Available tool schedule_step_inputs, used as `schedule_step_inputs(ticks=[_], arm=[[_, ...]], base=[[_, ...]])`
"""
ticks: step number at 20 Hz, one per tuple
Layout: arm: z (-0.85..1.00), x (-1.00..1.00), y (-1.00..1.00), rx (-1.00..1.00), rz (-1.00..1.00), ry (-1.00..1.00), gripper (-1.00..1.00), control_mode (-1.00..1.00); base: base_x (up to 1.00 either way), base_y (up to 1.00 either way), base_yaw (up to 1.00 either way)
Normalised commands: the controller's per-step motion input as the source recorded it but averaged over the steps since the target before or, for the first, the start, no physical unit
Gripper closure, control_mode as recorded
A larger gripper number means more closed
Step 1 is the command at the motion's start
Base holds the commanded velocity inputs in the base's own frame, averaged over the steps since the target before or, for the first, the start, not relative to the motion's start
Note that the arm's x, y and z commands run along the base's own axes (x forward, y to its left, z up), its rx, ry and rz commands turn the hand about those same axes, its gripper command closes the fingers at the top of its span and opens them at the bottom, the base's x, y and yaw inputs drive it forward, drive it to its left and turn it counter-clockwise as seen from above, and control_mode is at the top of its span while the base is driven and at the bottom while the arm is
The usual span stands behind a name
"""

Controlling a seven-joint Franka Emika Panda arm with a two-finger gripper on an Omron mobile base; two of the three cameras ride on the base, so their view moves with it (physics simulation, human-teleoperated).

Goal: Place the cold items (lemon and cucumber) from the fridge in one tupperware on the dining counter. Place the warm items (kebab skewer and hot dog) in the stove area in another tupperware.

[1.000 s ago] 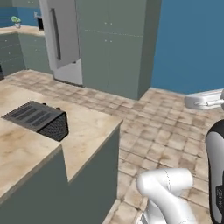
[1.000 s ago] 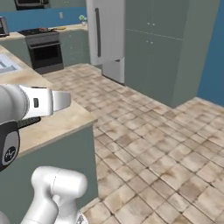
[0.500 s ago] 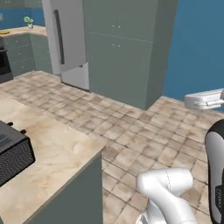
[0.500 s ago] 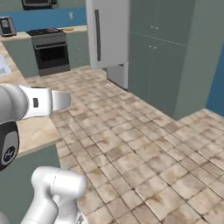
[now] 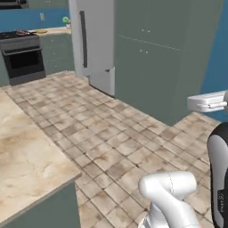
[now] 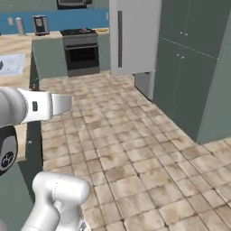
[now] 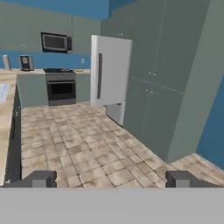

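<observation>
My gripper (image 7: 113, 182) is open with nothing between its fingertips (image 7: 43, 179), and it looks across the tiled floor. The grey fridge (image 5: 91, 44) (image 6: 131, 36) (image 7: 109, 72) stands at the far wall with its door open, but the lemon and cucumber are hidden. Left of it is the stove (image 5: 22, 55) (image 6: 81, 52) (image 7: 60, 87). Small reddish and yellow shapes lie on the stove top and the counter beside it, too small to name. The beige dining counter (image 5: 26, 156) (image 7: 6, 113) is close on my left. No tupperware is in view.
Tall grey-green cabinets (image 5: 160, 58) (image 6: 194, 58) (image 7: 162, 78) run right of the fridge. A microwave (image 7: 56, 42) hangs above the stove. A coffee machine (image 6: 40, 25) sits on the far counter. Open tiled floor (image 6: 135, 153) lies between me and the fridge.
The whole picture has shifted: the base has turned. The counter with its dark toaster slid off to the left, and the fridge and stove have come toward the middle. The gripper stays open.
</observation>
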Motion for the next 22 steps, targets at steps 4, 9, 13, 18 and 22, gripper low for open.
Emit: schedule_step_inputs(ticks=[4,9,13,18,22], arm=[[0.00,0.00,0.00,0.00,0.00,0.00,-1.00,1.00],[0.00,0.00,0.00,0.00,0.00,0.00,-1.00,1.00],[0.00,0.00,0.00,0.00,0.00,0.00,-1.00,1.00],[0.00,0.00,0.00,0.00,0.00,0.00,-1.00,1.00],[0.00,0.00,0.00,0.00,0.00,0.00,-1.00,1.00]], base=[[0.76,-0.75,0.51],[0.79,-0.63,0.59],[0.83,-0.65,0.58],[0.98,-0.82,0.25],[1.00,-0.60,0.00]])
